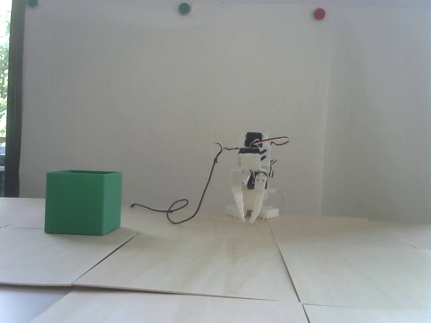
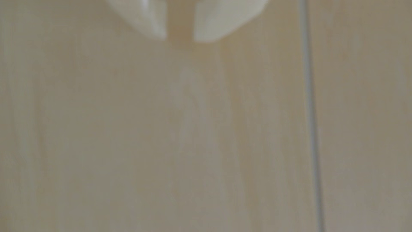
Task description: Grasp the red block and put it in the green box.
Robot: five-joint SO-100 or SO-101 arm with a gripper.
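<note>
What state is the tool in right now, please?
Tool: open a little, with a narrow gap between the tips, holding nothing, pointing down just above the table. No red block shows in either view.

Solid green box [image 1: 82, 203], white end effector [image 1: 247, 218], pale wood-grain table [image 1: 215, 262], dark cable [image 1: 202, 198].

Wall discs [image 1: 184, 8], maybe magnets.
</note>
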